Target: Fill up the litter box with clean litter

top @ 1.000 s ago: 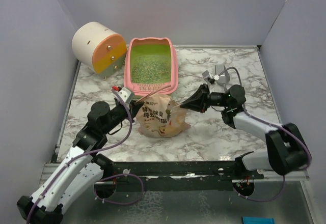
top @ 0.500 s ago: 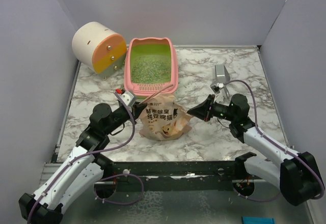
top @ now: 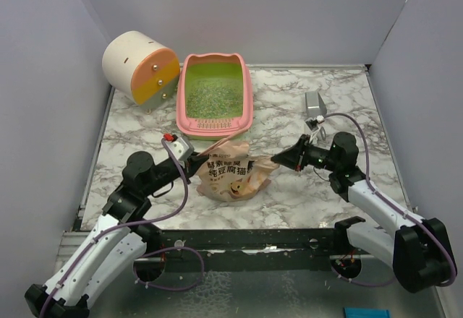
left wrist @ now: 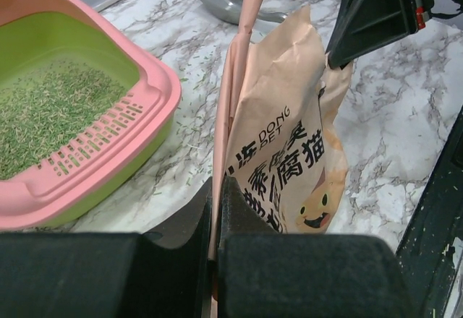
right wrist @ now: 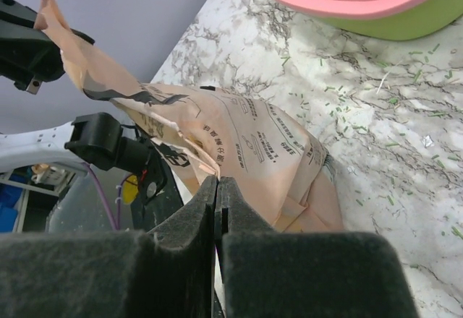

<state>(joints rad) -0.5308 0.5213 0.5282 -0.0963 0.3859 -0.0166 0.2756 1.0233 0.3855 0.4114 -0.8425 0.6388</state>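
Pouch (top: 231, 177), near slotted edge of litter box (top: 215, 125), apart

One litter box (top: 249, 95), one pouch (top: 231, 176), one scoop (top: 313, 103), one cylinder (top: 136, 63).

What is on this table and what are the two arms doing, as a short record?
litter box: pink, green inside, far side of table
clean litter: spread over the box's floor
pouch: tan, printed, just before the box
left gripper: shut on pouch's left edge
right gripper: shut on pouch's right edge
scoop: grey, right of the box
cylinder: cream and orange, left of the box
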